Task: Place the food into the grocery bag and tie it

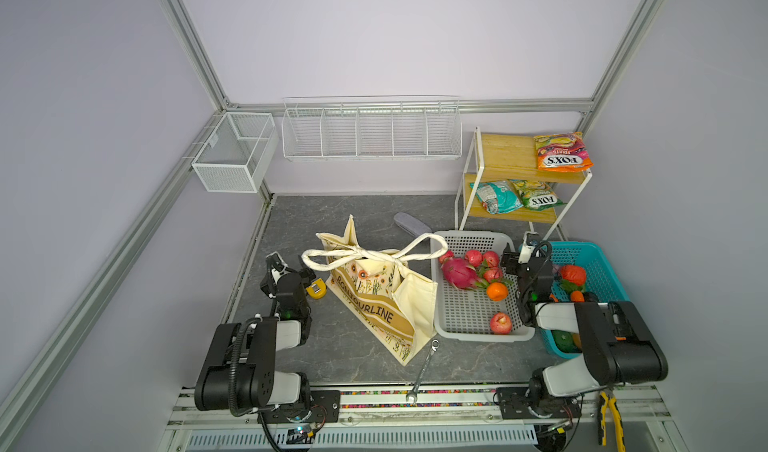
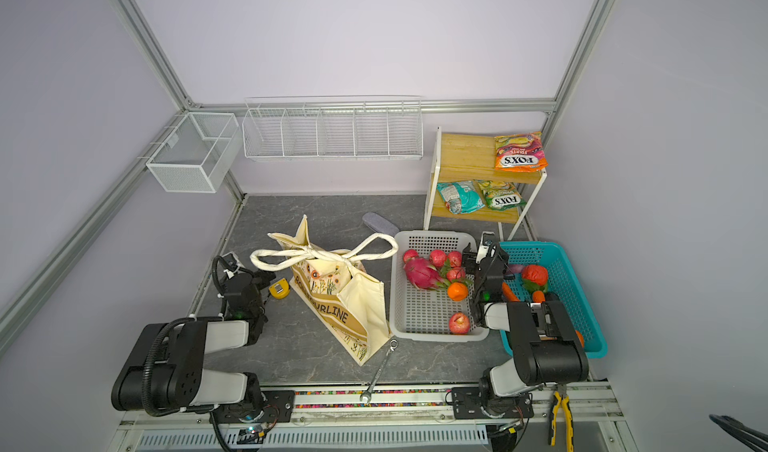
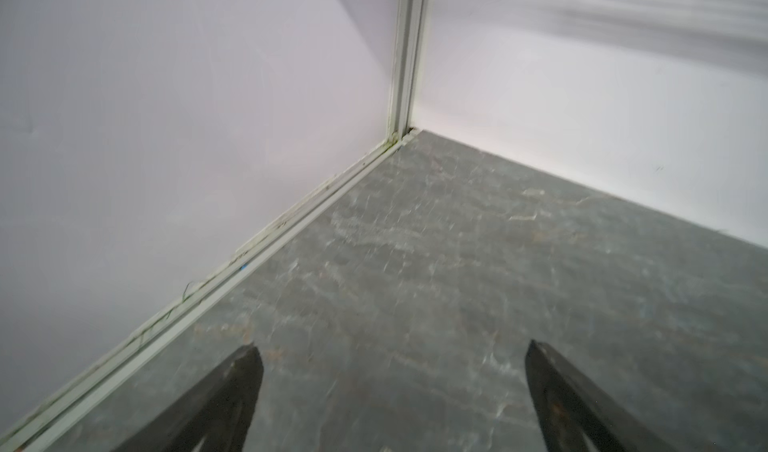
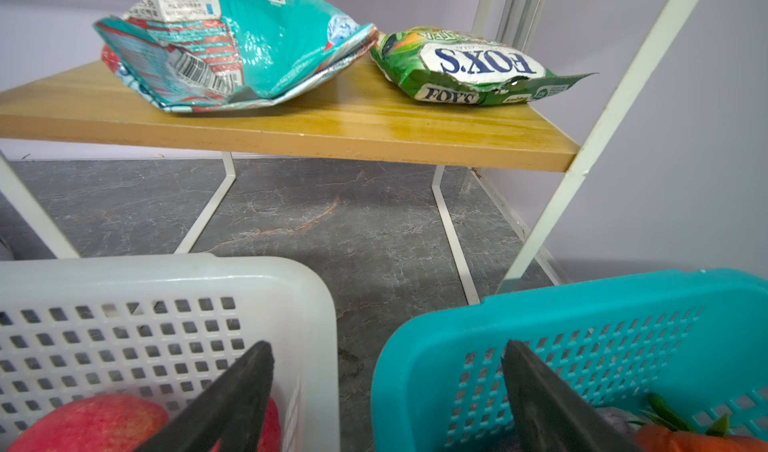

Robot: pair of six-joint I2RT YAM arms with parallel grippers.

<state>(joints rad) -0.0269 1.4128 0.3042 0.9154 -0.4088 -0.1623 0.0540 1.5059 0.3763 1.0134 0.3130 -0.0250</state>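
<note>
Three lilac walls (image 1: 395, 34) (aluminium-framed) enclose a grey marbled tabletop (image 1: 345, 342).

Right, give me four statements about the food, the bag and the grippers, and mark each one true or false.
1. The orange packet lies on the top shelf of the rack. True.
2. The dragon fruit lies on the rack too. False: it lies in the grey basket.
3. The left gripper and the right gripper are both open and hold nothing. True.
4. The wrench is inside the bag. False: it lies on the table, in front of the bag.
</note>
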